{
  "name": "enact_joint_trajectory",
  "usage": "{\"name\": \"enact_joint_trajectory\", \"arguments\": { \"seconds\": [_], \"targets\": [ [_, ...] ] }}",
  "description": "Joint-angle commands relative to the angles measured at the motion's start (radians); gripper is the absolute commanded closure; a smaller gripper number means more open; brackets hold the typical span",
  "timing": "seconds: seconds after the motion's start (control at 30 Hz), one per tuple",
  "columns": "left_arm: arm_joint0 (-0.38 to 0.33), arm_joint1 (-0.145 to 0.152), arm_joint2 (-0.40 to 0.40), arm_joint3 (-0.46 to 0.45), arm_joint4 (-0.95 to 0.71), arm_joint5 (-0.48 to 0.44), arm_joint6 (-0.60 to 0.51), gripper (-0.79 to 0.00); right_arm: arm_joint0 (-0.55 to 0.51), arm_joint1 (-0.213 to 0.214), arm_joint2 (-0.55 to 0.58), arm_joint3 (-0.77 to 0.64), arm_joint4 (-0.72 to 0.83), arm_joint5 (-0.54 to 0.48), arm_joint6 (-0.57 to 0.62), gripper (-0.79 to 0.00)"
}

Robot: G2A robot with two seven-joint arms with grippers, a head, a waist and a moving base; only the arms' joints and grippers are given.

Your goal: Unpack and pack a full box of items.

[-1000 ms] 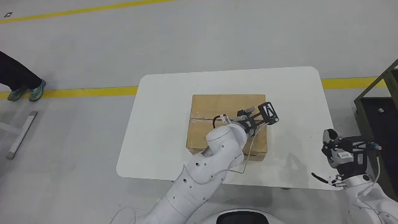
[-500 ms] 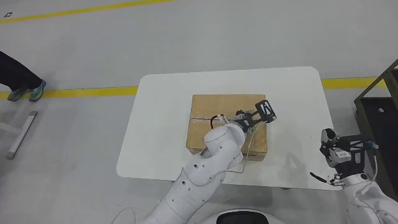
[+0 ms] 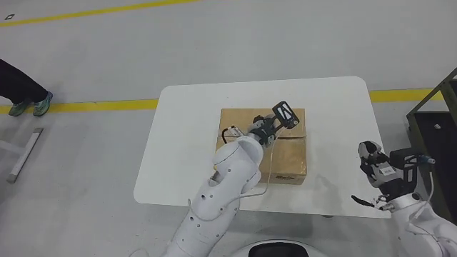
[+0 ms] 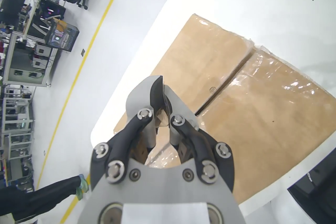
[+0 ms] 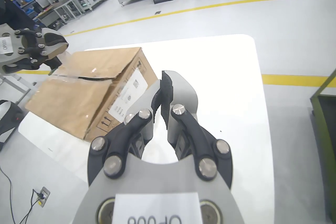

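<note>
Box point(image 3: 289, 155) on table point(image 3: 178, 157); left claw point(image 4: 161, 86) pinching clear tape point(image 5: 61, 66) above lid; right claw point(image 5: 161, 83) closed, empty.

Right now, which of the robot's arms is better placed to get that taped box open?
Left, most likely. The left tool sits over the box, apparently shut on its clear tape. The right tool is shut, empty, and off beside the box near the table edge.
</note>
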Motion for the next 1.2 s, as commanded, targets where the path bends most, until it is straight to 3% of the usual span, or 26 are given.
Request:
{"name": "enact_joint_trajectory", "arguments": {
  "seconds": [0.0,0.57,1.17],
  "targets": [
    [0.012,0.008,-0.034,-0.025,0.016,-0.006,-0.006,0.0,0.011,0.001,-0.01,-0.017,-0.005,-0.012,0.016,0.0],
    [0.119,0.067,-0.372,-0.231,0.152,0.003,-0.058,0.0,0.174,-0.014,-0.276,0.087,-0.175,0.011,0.101,0.0],
    [0.102,0.089,-0.547,-0.178,0.169,0.099,-0.059,0.0,0.23,-0.019,-0.333,0.155,-0.212,0.038,0.119,0.0]
  ]
}}
